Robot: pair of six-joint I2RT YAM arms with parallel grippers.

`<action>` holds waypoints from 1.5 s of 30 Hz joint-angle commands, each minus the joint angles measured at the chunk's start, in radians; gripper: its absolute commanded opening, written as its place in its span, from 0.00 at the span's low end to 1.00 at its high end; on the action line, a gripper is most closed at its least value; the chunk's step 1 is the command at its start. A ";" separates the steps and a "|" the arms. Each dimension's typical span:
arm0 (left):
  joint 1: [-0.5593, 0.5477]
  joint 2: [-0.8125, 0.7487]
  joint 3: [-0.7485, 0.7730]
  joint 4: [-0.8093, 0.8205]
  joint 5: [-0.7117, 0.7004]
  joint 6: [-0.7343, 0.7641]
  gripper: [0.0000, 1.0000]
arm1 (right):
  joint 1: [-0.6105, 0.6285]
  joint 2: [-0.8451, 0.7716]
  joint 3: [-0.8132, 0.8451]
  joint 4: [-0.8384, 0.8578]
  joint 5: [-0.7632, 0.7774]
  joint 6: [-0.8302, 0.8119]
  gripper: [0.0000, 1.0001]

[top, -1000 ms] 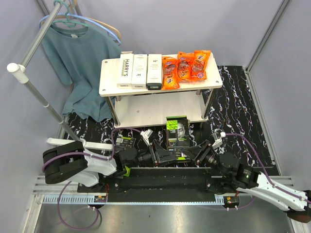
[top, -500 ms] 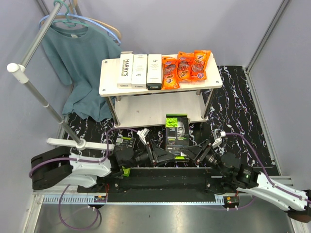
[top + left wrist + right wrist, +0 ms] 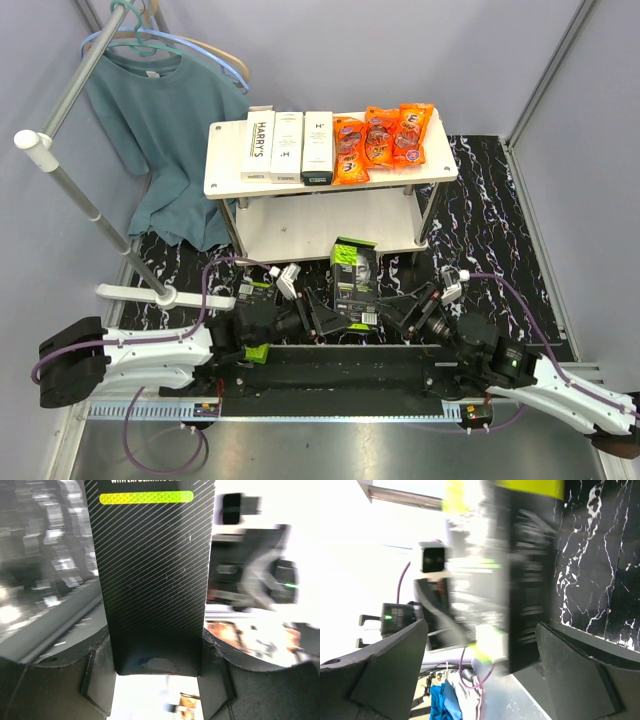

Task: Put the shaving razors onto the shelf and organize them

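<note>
Before shelf (image 3: 225, 168) with orange packets (image 3: 381, 140), left gripper (image 3: 330, 316) clamps black razor box (image 3: 355, 278), right gripper (image 3: 402, 312) apart.

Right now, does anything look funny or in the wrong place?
Yes. Three shiny orange snack packets lie on the pale two-tier shelf's top board beside the slim white razor boxes. One black lime-labelled razor box hangs tilted in the left arm's jaws, and a second black box lies on the marbled mat.

Top view evenly lit, sharp. Wrist views overexposed, motion-blurred; black box (image 3: 532, 580) smeared.
</note>
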 commanded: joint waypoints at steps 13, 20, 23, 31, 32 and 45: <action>0.043 0.006 0.094 -0.033 0.005 0.105 0.12 | -0.002 -0.078 0.132 -0.137 0.096 -0.021 1.00; 0.117 0.089 0.161 0.027 0.098 0.126 0.11 | -0.002 -0.078 0.184 -0.200 0.110 -0.047 1.00; 0.141 0.149 0.207 0.068 0.138 0.128 0.11 | -0.002 -0.078 0.200 -0.223 0.113 -0.052 1.00; 0.206 0.321 0.357 0.122 0.216 0.131 0.11 | -0.002 -0.078 0.239 -0.275 0.119 -0.064 1.00; 0.224 0.336 0.371 0.131 0.224 0.126 0.11 | -0.002 -0.078 0.246 -0.286 0.122 -0.064 1.00; 0.330 0.652 0.584 0.307 0.368 0.048 0.11 | -0.002 -0.078 0.377 -0.462 0.165 -0.091 1.00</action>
